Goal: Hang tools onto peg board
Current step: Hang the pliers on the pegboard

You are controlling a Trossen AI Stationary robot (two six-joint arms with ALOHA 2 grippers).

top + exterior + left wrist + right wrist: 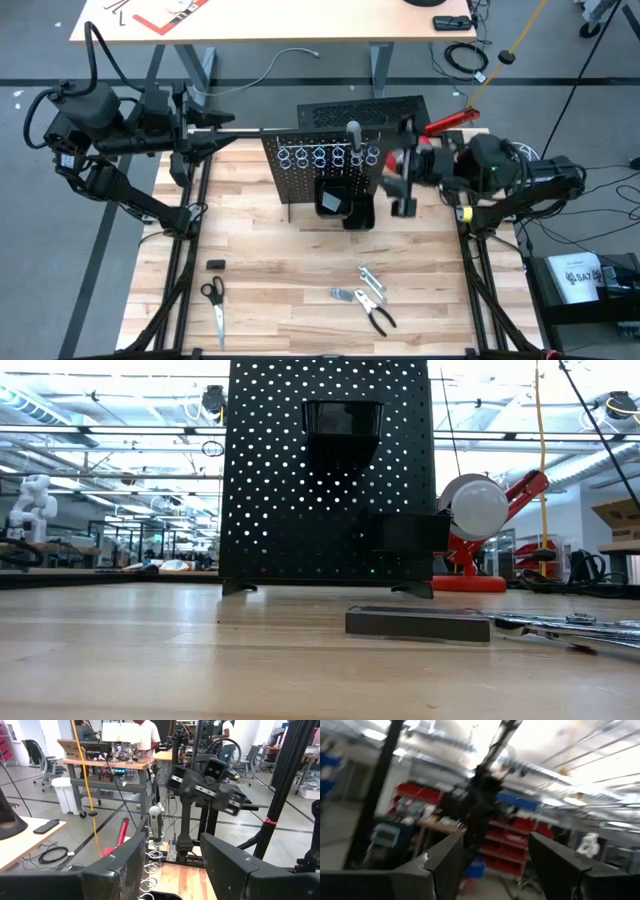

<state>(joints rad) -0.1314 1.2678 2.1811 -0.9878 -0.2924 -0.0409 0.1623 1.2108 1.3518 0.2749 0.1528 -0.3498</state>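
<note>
The black peg board (318, 150) stands upright at the middle of the table, with a row of silver rings (328, 156) and a black bin (333, 199). A grey-handled screwdriver (354, 131) stands upright in one ring; it also shows in the left wrist view (156, 822). Black-handled pliers (376, 315), thin wrenches (372, 280) and a small metal piece (345, 294) lie flat on the near right of the table. My right gripper (400, 185) hovers just right of the board, open and empty (492, 865), tipped upward. My left gripper (222, 128) waits left of the board, open and empty (172, 867).
Scissors (215, 302) and a small black block (216, 264) lie at the near left. A flat black slotted panel (365, 108) lies behind the board. A red lamp (450, 122) stands at the far right. In the low view a metal bar (418, 623) and a wrench (570, 626) lie in front of the board.
</note>
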